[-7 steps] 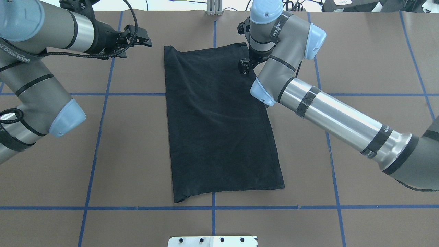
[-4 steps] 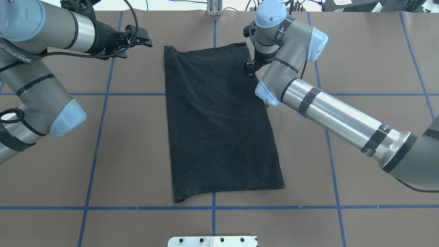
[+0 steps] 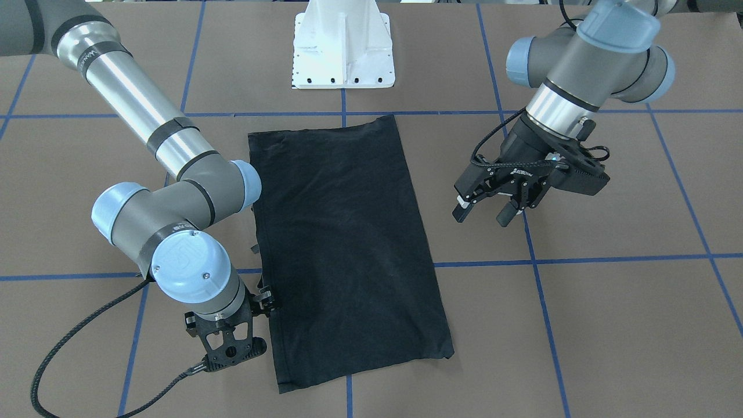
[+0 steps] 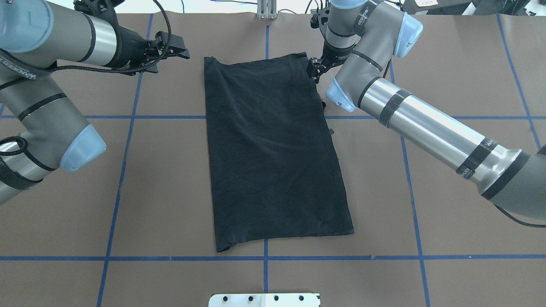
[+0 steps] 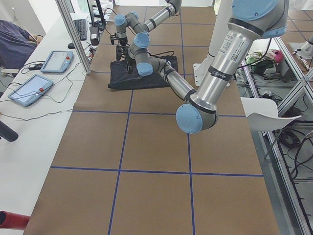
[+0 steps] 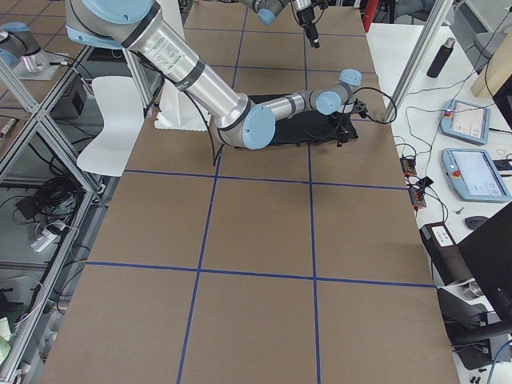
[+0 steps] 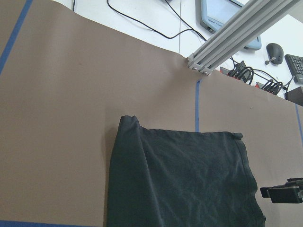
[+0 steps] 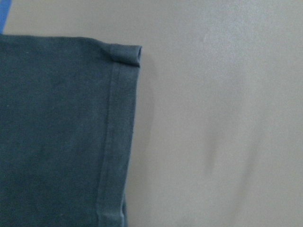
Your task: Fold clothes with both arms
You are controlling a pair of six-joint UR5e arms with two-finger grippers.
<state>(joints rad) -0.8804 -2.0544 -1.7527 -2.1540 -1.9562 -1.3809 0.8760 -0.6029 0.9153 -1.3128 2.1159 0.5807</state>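
The black T-shirt [image 4: 273,153] lies flat on the brown table, folded into a long plain rectangle [image 3: 342,244]; no print shows. My right gripper [image 4: 314,70] hangs low just beside the shirt's far right corner [image 3: 267,301], pointing down. Its fingers stand open. The right wrist view shows only the hemmed corner of the shirt [image 8: 57,132] and bare table. My left gripper [image 4: 183,47] hovers open and empty off the far left corner [image 3: 484,213], a little away from the shirt [image 7: 184,184].
A white bolted pedestal [image 3: 342,52] stands at the robot's side of the table. An aluminium post [image 4: 266,10] rises at the far edge, with cables behind it. Blue tape lines cross the table. Tablets [image 5: 29,90] lie on a side bench.
My right gripper has moved off the shirt's far right part, farther away and to the right, to beside the corner. The shirt and the left arm have stayed put.
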